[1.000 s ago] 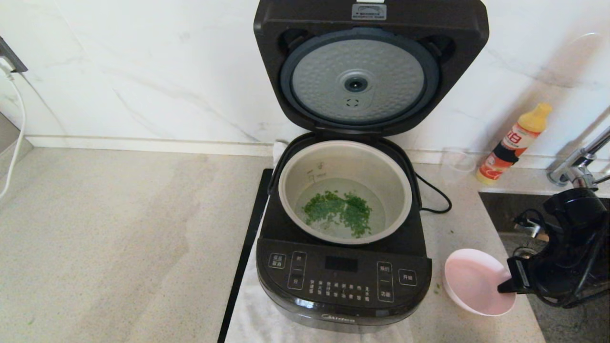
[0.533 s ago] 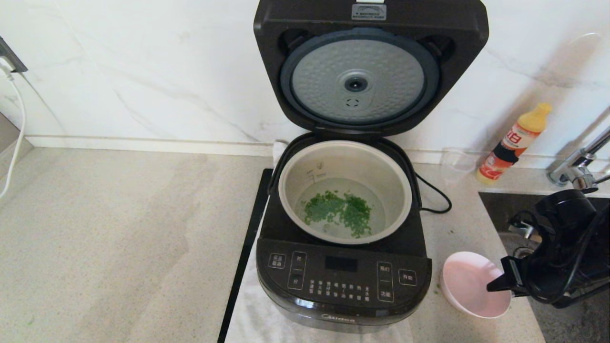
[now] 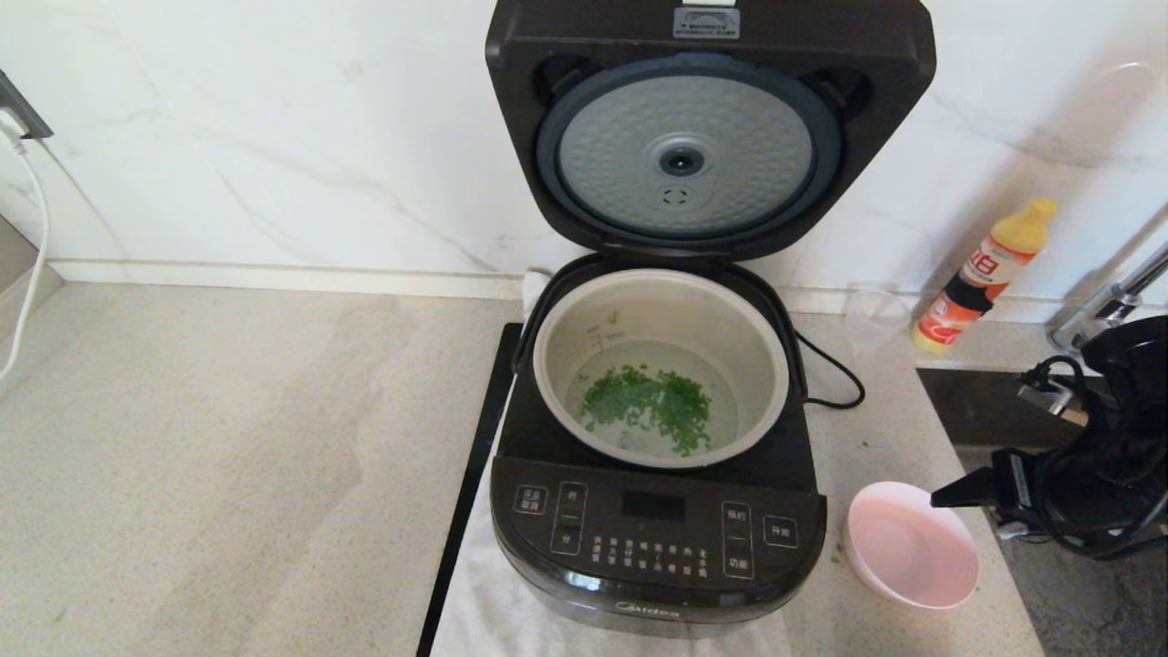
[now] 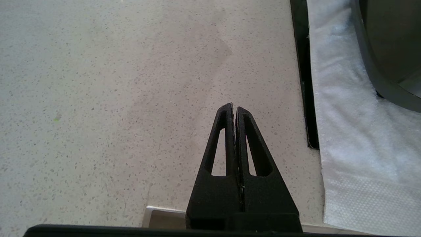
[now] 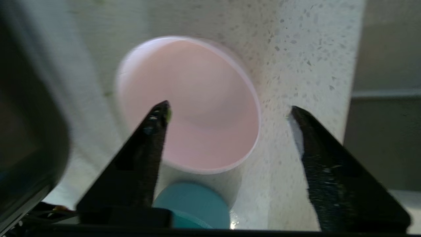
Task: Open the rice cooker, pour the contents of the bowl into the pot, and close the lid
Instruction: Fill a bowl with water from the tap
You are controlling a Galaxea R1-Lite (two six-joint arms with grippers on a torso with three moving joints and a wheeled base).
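Observation:
The black rice cooker (image 3: 657,534) stands with its lid (image 3: 684,155) raised upright, silver disc facing me. Its pot (image 3: 721,315) holds water and chopped green bits (image 3: 650,401). An empty pink bowl (image 3: 912,547) (image 5: 204,98) sits upright on the counter to the cooker's right. My right gripper (image 3: 949,500) (image 5: 229,110) hovers open just above the bowl's right rim, touching nothing, with a green speck stuck to one fingertip (image 5: 162,112). My left gripper (image 4: 234,108) is shut and empty over bare counter left of the cooker (image 4: 388,49), out of the head view.
A white towel (image 4: 345,115) and black strip (image 3: 474,456) lie under the cooker. An orange bottle (image 3: 985,274), clear cup (image 3: 876,315), faucet (image 3: 1109,306) and sink (image 3: 985,401) are at the right. The cord (image 3: 830,374) trails behind. A teal round thing (image 5: 194,204) shows near the right wrist.
My right gripper has let go of the bowl's rim and pulled back to the right and slightly up. The bowl has settled flat on the counter.

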